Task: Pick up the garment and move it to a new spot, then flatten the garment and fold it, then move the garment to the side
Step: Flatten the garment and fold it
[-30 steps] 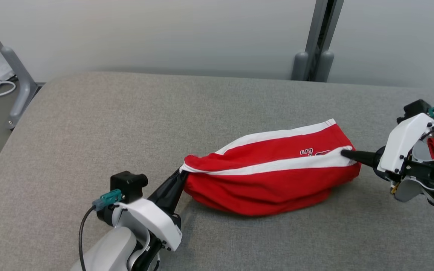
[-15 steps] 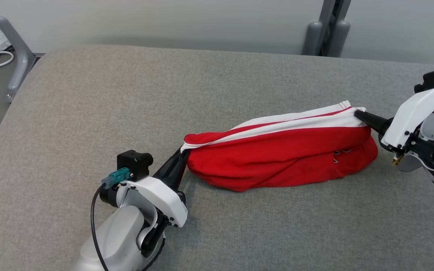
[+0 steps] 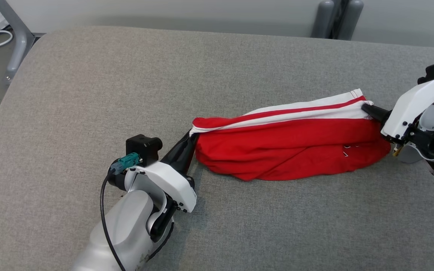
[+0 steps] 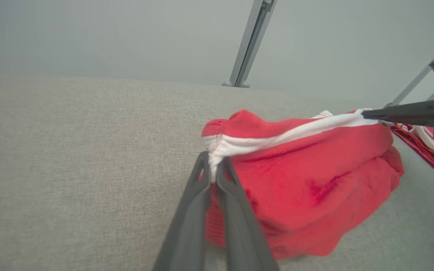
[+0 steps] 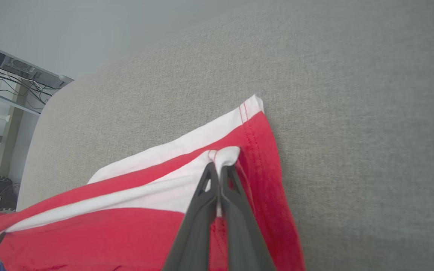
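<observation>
Both jaws stayed clenched on the garment (image 3: 292, 150) at either end; its white band (image 3: 315, 115) had rolled topmost and taut, so the move looked underway, flattening still ahead.

Grey fabric-covered table (image 3: 89, 94) bears a bunched red-and-white garment (image 3: 288, 150)
</observation>
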`<state>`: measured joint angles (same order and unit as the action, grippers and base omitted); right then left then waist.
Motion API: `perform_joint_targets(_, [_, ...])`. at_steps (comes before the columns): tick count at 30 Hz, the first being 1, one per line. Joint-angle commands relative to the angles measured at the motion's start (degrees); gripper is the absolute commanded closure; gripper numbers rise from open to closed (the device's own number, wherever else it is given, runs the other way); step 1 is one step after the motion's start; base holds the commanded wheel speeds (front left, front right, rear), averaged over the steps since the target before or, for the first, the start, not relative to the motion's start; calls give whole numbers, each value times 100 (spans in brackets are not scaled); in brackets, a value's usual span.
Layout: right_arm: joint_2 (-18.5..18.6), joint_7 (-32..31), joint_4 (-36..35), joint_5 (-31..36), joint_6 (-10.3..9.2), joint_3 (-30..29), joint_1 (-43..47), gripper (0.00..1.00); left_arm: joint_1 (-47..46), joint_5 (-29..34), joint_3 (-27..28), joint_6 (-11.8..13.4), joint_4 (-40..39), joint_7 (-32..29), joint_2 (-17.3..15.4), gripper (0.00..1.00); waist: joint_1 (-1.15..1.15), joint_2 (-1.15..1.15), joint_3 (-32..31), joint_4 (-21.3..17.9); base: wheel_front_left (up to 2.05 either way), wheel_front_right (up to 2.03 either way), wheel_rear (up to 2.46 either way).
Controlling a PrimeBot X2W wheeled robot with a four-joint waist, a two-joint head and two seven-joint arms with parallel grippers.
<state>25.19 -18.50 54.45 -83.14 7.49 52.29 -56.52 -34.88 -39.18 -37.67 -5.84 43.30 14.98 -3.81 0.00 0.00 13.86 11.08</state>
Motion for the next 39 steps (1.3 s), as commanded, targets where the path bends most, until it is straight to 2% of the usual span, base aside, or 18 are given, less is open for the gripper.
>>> perform_joint_targets(1, [1, 44, 41, 21, 1, -15, -81, 100, -96, 51, 49, -14, 27, 21, -3, 100, 0, 0, 55, 0, 0, 0, 0])
perform_joint_targets(10, [-129, 166, 350, 102, 1, -77, -411, 100, -463, 210, 34, -58, 396, 22, 62, 100, 0, 0, 368, -3, 0, 0, 0])
perform_joint_targets(11, [-155, 178, 406, 101, 1, -91, -433, 100, -494, 170, 10, -55, 478, 22, 65, 64, 0, 0, 385, -6, 0, 0, 0])
perform_joint_targets(12, [-185, 228, 486, 86, 1, -115, -464, 55, -551, 122, -8, -57, 494, 22, 67, 0, 0, 0, 404, -10, 0, 0, 0])
perform_joint_targets(13, [-227, 226, 581, 58, 0, -132, -489, 0, -599, 80, -33, -58, 502, 22, 70, 0, 0, 0, 418, -16, 0, 0, 0])
perform_joint_targets(19, [-361, 446, 776, 116, 2, -168, -575, 0, -649, 9, -172, 17, 442, 22, 74, 0, 0, 0, 414, -38, 0, 0, 0])
perform_joint_targets(29, [-106, 1466, 502, 487, 2, -74, -482, 0, -331, 607, 266, 178, -114, 22, 58, 0, 0, 0, 83, -78, 0, 0, 0])
perform_joint_targets(30, [-24, 1845, 355, 648, 2, -23, -413, 0, -181, 811, 504, 262, -396, 22, 25, 0, 0, 0, -25, -104, 0, 0, 0])
perform_joint_targets(31, [-24, 1845, 355, 648, 2, -23, -413, 0, -181, 811, 504, 262, -396, 22, 25, 0, 0, 0, -25, -104, 0, 0, 0])
perform_joint_targets(35, [182, 2725, 130, 1264, 2, 306, -228, 0, 236, 1306, 1029, 394, -1165, 22, -5, 0, 0, 0, -273, -173, 0, 0, 0])
perform_joint_targets(39, [165, 3271, 74, 1648, 1, 357, 58, 0, 816, 1790, 1573, 451, -1969, 22, -1, 0, 0, 0, -521, -260, 0, 0, 0])
